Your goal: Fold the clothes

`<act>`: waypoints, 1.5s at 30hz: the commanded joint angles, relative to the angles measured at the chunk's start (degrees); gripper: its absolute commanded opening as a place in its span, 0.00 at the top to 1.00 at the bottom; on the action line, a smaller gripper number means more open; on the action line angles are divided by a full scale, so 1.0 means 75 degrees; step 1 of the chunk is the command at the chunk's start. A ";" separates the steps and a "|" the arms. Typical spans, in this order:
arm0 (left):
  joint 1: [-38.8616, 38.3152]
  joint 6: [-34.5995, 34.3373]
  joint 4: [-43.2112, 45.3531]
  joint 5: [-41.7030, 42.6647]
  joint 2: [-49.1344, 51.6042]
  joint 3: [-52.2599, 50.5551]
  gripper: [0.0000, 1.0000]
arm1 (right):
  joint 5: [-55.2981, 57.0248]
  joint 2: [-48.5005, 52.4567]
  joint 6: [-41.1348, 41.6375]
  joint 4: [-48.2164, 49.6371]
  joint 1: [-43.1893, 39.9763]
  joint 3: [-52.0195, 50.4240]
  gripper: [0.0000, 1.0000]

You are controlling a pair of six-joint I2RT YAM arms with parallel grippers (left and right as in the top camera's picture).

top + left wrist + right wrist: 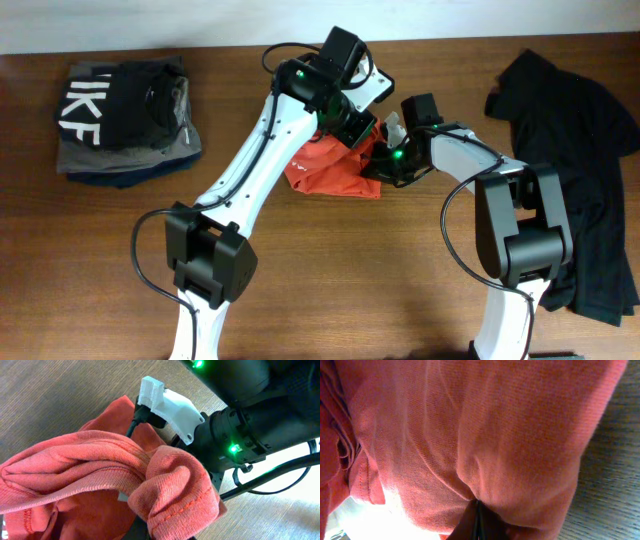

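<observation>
Overhead: both arms meet over the middle of the brown wooden table (100, 260), where a red-orange cotton T-shirt (330, 172) sits as a crumpled heap, partly raised between the two claws.
Left wrist: the T-shirt hangs in thick rolled folds, with a stitched hem doubled over in front. The right arm's white-and-black wrist and a thin cable sit right behind the cloth.
Right wrist: orange knit fills nearly the whole view, and dark fingertips at the bottom edge nip a pleat.
Left gripper (352, 128): clenched on a fold of the T-shirt. Its fingers are buried in cloth, so which part it holds cannot be told.
Right gripper (477, 521): clenched on a pinch of the same T-shirt, close beside the left one.
Elsewhere: a stack of folded black, grey and navy garments (125, 125) lies at the far left. A loose black garment (580, 140) lies at the right. Both are well apart from the T-shirt.
Stage, as judged: the T-shirt is not yet spread flat, and no fold has been made.
Risk, tangled spread: both grips sit close together in bunched layers. Pulling them apart may draw out a twisted rope instead of an open shirt.
Risk, wrong layers: either claw may have front and back pinched together, which would leave the shirt doubled when it is laid down.
Risk, slip: the right claw's pinch looks shallow, so a sharp tug could free it.
Risk, snag: with the wrists this crowded, cloth could catch on the cable or the arms could knock together.
</observation>
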 commanded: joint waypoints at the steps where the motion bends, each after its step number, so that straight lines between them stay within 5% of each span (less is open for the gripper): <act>1: -0.0026 0.0122 -0.0003 0.0052 0.0393 0.0181 0.99 | 0.0006 0.0283 0.0070 -0.0029 -0.0076 -0.0099 0.96; 18: -0.0029 0.0122 0.0067 0.0073 0.0542 0.0181 0.98 | -0.1107 -0.1381 0.0259 -0.0128 -0.2396 0.1151 0.96; 20: -0.0061 0.0122 0.0152 0.0102 0.0542 0.0181 0.64 | -0.1262 -0.1515 0.0256 -0.0184 -0.2626 0.1288 0.95; 26: -0.0315 0.0125 0.0449 0.0137 0.0542 0.0187 0.01 | -0.1364 -0.1591 0.0227 -0.0356 -0.2911 0.1338 0.95; 34: 0.0737 -0.0487 -0.0434 0.0082 0.0525 0.2620 0.01 | -0.1338 -0.1606 -0.1134 -0.0676 -0.2556 0.1445 0.94; 39: 0.2276 -0.1291 -0.1032 0.0085 0.0525 0.4313 0.01 | -0.0315 -0.1603 -0.1833 -0.0670 -0.1632 0.1478 0.75; 42: 0.2952 -0.1291 -0.1195 0.0140 0.0525 0.4468 0.01 | 0.1055 -0.1580 -0.2224 -0.0656 -0.0816 0.1475 0.60; 45: 0.3442 -0.1282 -0.1521 0.0137 0.0530 0.4456 0.01 | 0.2159 -0.1492 -0.2448 -0.0463 -0.0149 0.1475 0.55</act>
